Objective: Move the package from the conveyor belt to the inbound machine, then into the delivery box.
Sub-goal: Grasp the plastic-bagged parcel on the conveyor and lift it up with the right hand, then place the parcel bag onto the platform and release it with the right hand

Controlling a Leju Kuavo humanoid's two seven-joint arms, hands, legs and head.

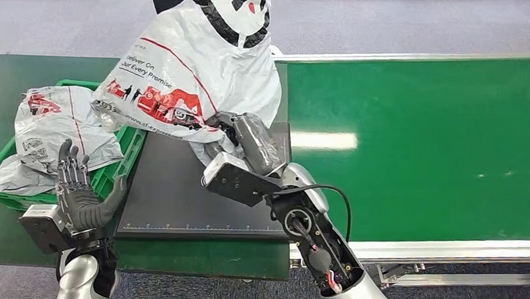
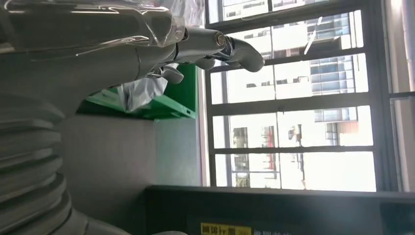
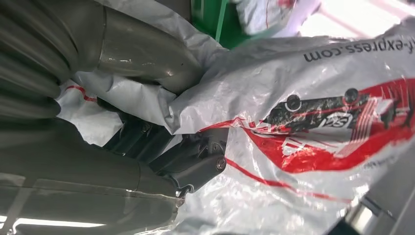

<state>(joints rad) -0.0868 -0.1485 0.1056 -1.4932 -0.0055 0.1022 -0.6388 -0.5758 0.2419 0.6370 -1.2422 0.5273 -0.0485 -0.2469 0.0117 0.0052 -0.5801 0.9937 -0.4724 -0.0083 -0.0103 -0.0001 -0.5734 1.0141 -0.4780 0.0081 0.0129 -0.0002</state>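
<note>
- Your right hand (image 1: 239, 138) bunches the package (image 1: 185, 73) in its fingers (image 3: 191, 159) — slick film could slip.
- Left hand (image 1: 78, 193), fingers spread, holds nothing — the bag may snag the green crate (image 1: 125, 159).

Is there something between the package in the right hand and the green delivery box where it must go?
Nothing visible blocks the way. The right hand holds the package raised above the black inbound machine, beside the green delivery box. Another package already lies inside; the left hand hovers at its near edge.

package (image 1: 185, 73) above inbound machine (image 1: 181, 193) | delivery box (image 1: 119, 161) left | conveyor belt (image 1: 415, 141) right
</note>
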